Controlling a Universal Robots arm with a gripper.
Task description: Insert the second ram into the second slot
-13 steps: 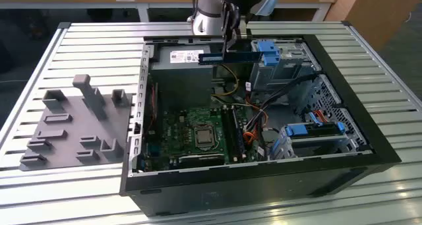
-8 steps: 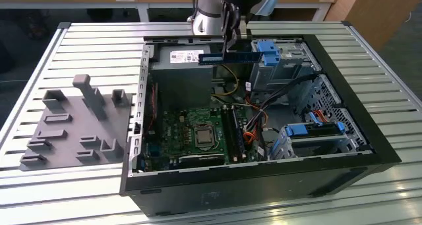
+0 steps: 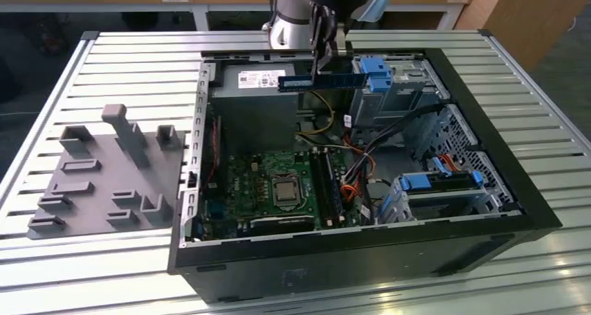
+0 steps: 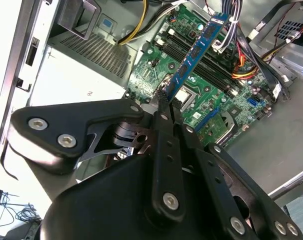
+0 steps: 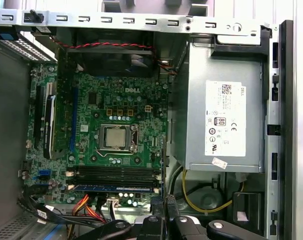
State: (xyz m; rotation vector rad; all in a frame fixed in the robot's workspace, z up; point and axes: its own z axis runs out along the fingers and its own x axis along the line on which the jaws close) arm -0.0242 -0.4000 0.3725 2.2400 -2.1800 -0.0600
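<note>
An open computer case (image 3: 351, 259) lies on its side on a slatted metal table (image 3: 129, 59), and the gripper (image 3: 320, 71) hangs over the case's 12 o'clock end in the exterior view. Its fingers (image 4: 164, 107) are pressed together on the second ram (image 3: 323, 82), pinching the blue stick near its middle, as the second wrist view shows. The stick is held level above the case, one end reaching toward 3 o'clock and just short of a blue drive-bay latch (image 3: 377, 73). It is well clear of the memory slots (image 3: 328, 183). Inside the case, the power supply (image 3: 254, 93) with its white label fills the 11 o'clock corner. The green motherboard (image 3: 259, 183) lies toward 6 o'clock with the processor socket (image 3: 284, 188) near its middle. Drive bays with more blue latches (image 3: 416, 183) stand at 4 o'clock, and orange and yellow cables run between them. In the first wrist view, another blue stick (image 5: 114, 189) sits in one of the slots, with empty black slots (image 5: 114, 172) beside it. A grey moulded fixture (image 3: 102, 183) rests on the table at 9 o'clock of the case.
</note>
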